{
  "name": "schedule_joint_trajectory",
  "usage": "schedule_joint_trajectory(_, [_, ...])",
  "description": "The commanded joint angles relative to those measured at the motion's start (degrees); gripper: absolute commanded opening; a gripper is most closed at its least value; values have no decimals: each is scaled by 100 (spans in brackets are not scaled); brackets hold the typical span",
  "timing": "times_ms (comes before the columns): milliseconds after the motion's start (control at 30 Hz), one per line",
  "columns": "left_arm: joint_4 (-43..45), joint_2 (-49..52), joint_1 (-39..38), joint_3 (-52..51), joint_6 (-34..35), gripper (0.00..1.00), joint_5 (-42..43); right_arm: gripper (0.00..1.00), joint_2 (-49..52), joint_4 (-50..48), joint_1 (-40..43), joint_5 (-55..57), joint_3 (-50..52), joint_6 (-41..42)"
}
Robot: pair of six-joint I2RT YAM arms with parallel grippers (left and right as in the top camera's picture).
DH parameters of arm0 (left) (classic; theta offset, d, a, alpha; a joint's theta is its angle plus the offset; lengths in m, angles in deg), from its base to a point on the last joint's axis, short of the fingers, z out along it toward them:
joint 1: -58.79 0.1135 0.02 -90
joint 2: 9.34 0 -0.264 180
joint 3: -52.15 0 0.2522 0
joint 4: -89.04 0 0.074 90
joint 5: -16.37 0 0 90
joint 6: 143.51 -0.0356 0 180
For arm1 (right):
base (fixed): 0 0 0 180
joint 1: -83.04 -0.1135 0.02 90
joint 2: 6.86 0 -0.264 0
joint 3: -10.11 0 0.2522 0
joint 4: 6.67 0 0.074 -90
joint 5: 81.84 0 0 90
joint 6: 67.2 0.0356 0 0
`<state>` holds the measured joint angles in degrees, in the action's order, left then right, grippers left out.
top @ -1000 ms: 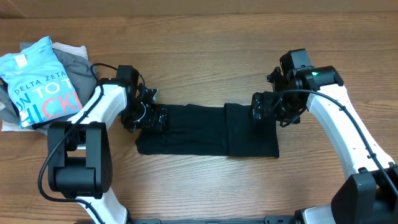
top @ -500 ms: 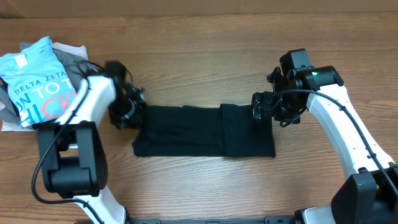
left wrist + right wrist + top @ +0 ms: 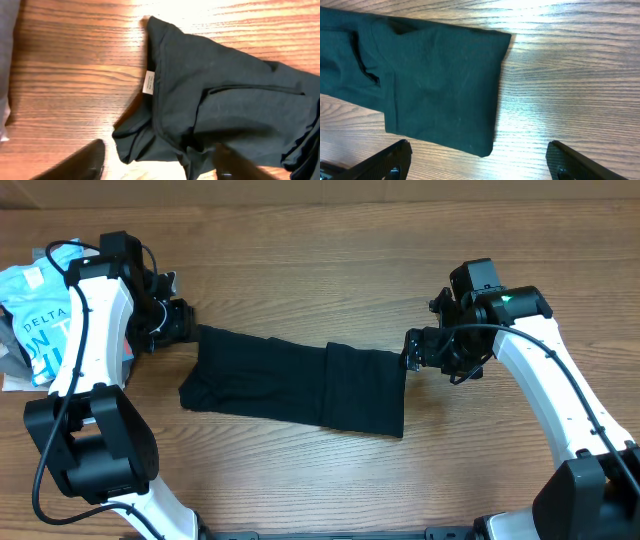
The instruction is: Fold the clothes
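Observation:
The clothes (image 3: pixel 290 380) are a plain black garment lying as a long folded strip, slanting from far left to near right on the wooden table. Its folded right end (image 3: pixel 430 75) lies flat. A small white tag (image 3: pixel 149 81) shows near the rumpled left end (image 3: pixel 225 100). My left gripper (image 3: pixel 182 320) hovers at that left end, open, its fingers (image 3: pixel 85 162) wide apart with a bunched corner of cloth lying loose between them. My right gripper (image 3: pixel 411 351) is open just off the strip's far right corner, with only bare wood and the cloth's edge between its fingers (image 3: pixel 385 160).
A light blue tee with lettering (image 3: pixel 35 320) lies on grey garments (image 3: pixel 12 365) at the far left, just behind my left arm. Grey fabric (image 3: pixel 5 60) also shows at the left wrist view's edge. Bare wood (image 3: pixel 320 280) surrounds the strip.
My left gripper partly closed on the garment's left end, dragged it left and toward the far side, and is now opening. The whole strip slid left and now lies slanted. The right arm stayed put.

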<state>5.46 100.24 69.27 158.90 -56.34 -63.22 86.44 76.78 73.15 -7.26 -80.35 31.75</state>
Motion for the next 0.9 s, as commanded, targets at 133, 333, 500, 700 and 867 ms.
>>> schedule_joint_trajectory(133, [291,-20,-44,-302,-439,92,-26,91,-55,-15,0,37,-57,-22])
schedule_joint_trajectory(333, [1346,-20,-44,-1163,-944,96,649,100,-55,-81,0,-9,-57,-22])
schedule_joint_trajectory(500, [2092,-20,-44,-1775,-1263,96,868,100,-55,-164,0,-133,-57,-22])
schedule_joint_trajectory(700, [2664,-20,-68,-2352,-1259,93,1311,100,-55,-142,0,-133,-57,-20])
schedule_joint_trajectory(867, [2785,-17,-313,-2658,-1257,87,1405,100,-55,-142,0,-133,-57,0])
